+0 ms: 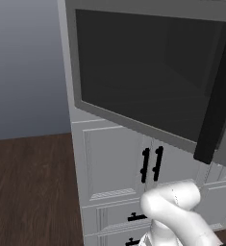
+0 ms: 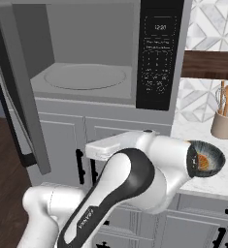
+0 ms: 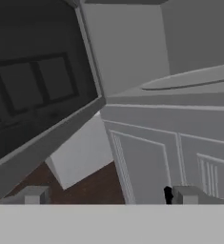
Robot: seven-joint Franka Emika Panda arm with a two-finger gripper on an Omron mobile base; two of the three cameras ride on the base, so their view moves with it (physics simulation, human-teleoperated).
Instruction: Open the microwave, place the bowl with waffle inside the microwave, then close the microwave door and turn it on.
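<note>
1. Readable writing: the arm (image 2: 93,213) carries small pale lettering along its black stripe at the lower centre of the right base view, too small to make out. The black control panel (image 2: 157,53) at upper centre shows a faint clock display and rows of white key marks, none legible.
2. The microwave (image 2: 101,53) fills the upper left and centre of the right base view, its cavity and round turntable (image 2: 85,76) exposed.
3. The microwave door (image 1: 148,72) stands swung open, its dark glass spreading across the upper part of the left base view; its black bar handle (image 1: 215,103) runs down the right edge, cut off at the frame top.
4. The bowl (image 2: 205,159) sits at right centre of the right base view on the white counter (image 2: 217,181), its left side hidden behind the arm's joint. The waffle (image 2: 202,162) shows as an orange-brown patch inside.
5. The gripper (image 3: 108,196) appears at the bottom of the hand view, fingers (image 3: 35,194) spread wide apart and holding nothing, pointing at white cabinet doors (image 3: 166,157) below the microwave.
6. A utensil holder (image 2: 224,123) with wooden spoons is cropped by the right edge.
</note>
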